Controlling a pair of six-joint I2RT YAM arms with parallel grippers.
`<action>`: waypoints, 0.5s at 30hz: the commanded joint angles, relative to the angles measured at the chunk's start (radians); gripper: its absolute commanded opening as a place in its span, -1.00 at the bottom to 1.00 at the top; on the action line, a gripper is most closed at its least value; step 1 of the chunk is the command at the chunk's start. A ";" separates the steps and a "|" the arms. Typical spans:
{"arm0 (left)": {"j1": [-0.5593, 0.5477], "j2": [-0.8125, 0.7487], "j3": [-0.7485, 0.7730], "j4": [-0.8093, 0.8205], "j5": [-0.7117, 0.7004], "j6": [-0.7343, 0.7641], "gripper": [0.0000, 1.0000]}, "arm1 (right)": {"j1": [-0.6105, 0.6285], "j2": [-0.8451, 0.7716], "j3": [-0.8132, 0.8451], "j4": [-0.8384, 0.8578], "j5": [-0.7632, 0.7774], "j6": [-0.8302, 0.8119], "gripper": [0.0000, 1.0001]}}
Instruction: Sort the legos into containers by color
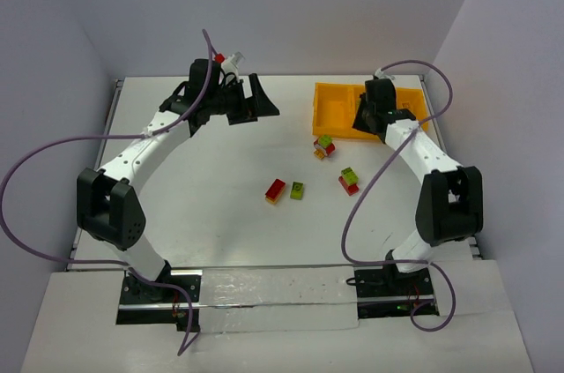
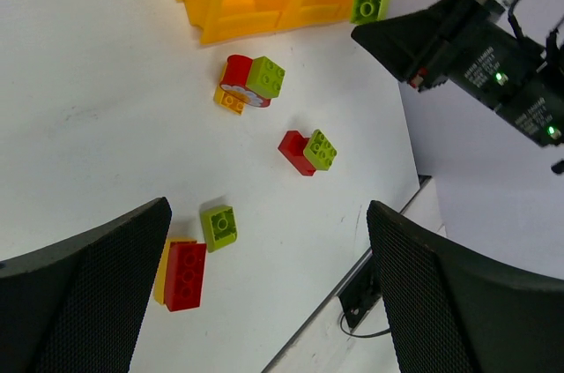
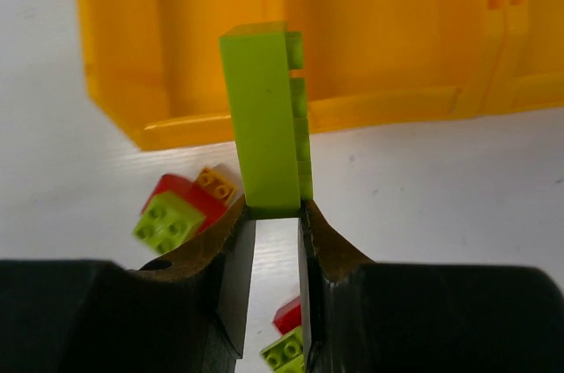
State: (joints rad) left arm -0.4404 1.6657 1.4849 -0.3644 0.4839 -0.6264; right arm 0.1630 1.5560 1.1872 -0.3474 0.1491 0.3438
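A white desk (image 1: 220, 152) is closed in by pale walls, with both arms reaching out from its near edge. The orange-yellow tray (image 1: 330, 95) lies at the far right of the desk. The right end effector (image 3: 273, 214) is at the tray's near side, its jaws narrow and pinching the lower end of a long lime brick (image 3: 262, 117). The brick stands upright out of the fingertips, its studs facing sideways. From the left wrist view it shows against the tray's end, but which compartment it is over cannot be told. Just in front of the tray lies a cluster (image 1: 324, 146) of red, green and yellow bricks stuck together. Nearer the arms is a red-and-green pair (image 1: 350, 181). Further left, around mid-desk, a small green brick (image 1: 298, 190) sits just beside a red-and-yellow pair (image 1: 276, 190). The left end effector (image 1: 253, 101) hangs at the far middle of the desk, well apart from the tray, with its jaws spread wide and nothing between them.
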 commanded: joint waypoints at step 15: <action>0.006 -0.078 0.011 -0.044 -0.030 0.034 0.99 | -0.106 0.367 0.461 -0.133 0.113 -0.052 0.39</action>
State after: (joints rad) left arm -0.4385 1.6486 1.4849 -0.4069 0.4635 -0.6136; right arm 0.0648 1.8847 1.5298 -0.4473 0.2294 0.3109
